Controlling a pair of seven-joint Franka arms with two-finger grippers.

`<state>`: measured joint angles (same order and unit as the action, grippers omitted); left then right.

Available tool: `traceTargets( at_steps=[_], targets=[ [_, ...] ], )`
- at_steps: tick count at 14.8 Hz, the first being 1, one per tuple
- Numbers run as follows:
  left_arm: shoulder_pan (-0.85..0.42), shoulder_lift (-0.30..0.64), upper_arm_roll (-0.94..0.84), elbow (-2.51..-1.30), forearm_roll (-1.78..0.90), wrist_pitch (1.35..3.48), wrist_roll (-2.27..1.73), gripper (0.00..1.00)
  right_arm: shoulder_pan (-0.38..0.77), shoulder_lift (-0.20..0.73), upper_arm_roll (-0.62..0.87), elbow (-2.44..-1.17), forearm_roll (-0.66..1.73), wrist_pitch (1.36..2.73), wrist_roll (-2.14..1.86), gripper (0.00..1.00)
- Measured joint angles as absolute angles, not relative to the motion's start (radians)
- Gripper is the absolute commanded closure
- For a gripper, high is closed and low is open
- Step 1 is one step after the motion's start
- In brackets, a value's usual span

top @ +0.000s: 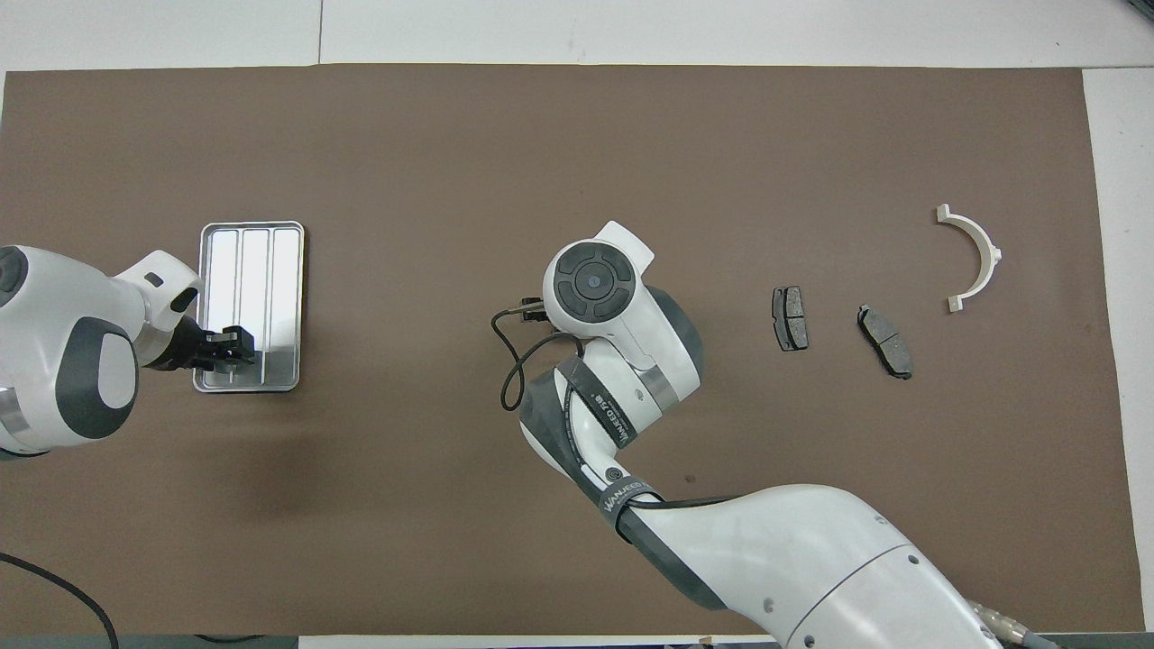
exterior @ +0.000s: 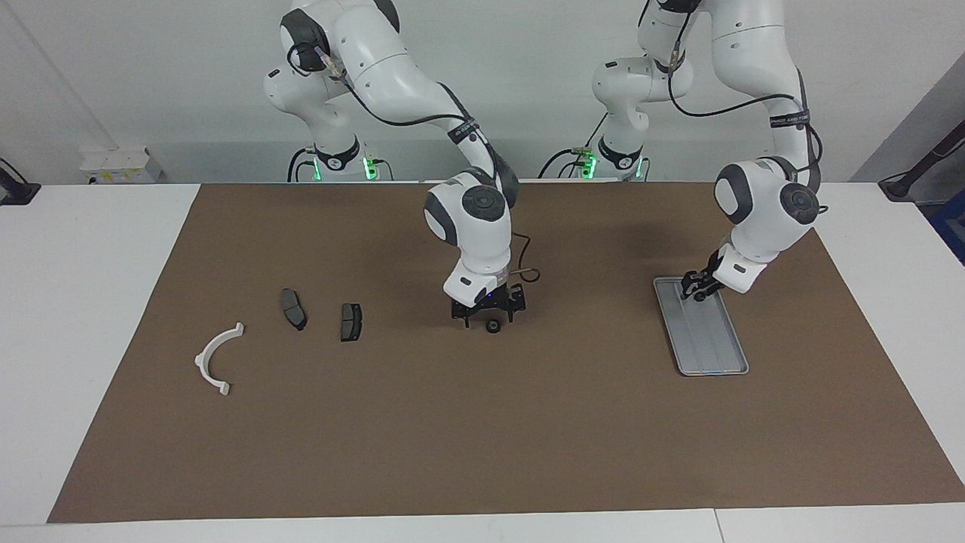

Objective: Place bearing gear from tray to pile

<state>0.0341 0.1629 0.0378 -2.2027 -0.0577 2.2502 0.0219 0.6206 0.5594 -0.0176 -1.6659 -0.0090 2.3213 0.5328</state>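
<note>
My right claw is lowered to the brown mat at the middle of the table. Its fingers are spread, one on either side of the bearing gear, a small dark round part lying on the mat. Whether the fingertips touch the part cannot be told. In the overhead view my right arm's wrist covers both this claw and the bearing gear.

My left claw is over the end of the tray nearer to the robots, at the left arm's end of the table. In the overhead view the left claw overlaps the tray at its nearer rim. Its fingers are partly spread; I cannot tell whether anything sits between them.

The tray is a flat silver-grey rectangle with lengthwise ridges; the part of its floor not covered by my left claw is bare.

The pile lies toward the right arm's end of the table, well apart from the bearing gear:
- one dark brake pad closest to the bearing gear;
- a second brake pad just beside the first;
- a white curved bracket closest to the table end, apart from both pads.
</note>
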Motion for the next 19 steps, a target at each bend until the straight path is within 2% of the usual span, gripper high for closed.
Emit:
traceTargets(
  at_steps=[10,12,13,14,15,17,19],
  targets=[
    [0.034,0.162,0.038,-2.205,-0.058,2.282,-0.005,0.39,0.624,0.569,-0.018,-1.665,-0.009,2.336,0.533,0.06],
    [0.034,0.162,0.038,-2.205,-0.058,2.286,-0.006,0.40,0.624,0.572,-0.018,-1.665,-0.008,2.337,0.533,0.25],
    [0.034,0.162,0.038,-2.205,-0.058,2.288,-0.006,0.47,0.624,0.573,-0.017,-1.666,-0.008,2.337,0.533,0.37],
    [0.034,0.162,0.038,-2.205,-0.058,2.288,-0.007,0.56,0.624,0.573,-0.016,-1.667,-0.008,2.337,0.533,0.55],
    [0.034,0.162,0.038,-2.205,-0.058,2.289,-0.008,0.66,0.624,0.574,-0.016,-1.668,-0.008,2.337,0.533,0.79],
    [0.034,0.162,0.038,-2.206,-0.058,2.289,-0.008,0.74,0.624,0.571,-0.016,-1.666,-0.007,2.337,0.533,1.00],
    [0.034,0.162,0.037,-2.206,-0.058,2.289,-0.008,0.87,0.624,0.568,-0.013,-1.663,-0.007,2.337,0.533,1.00]
  ],
)
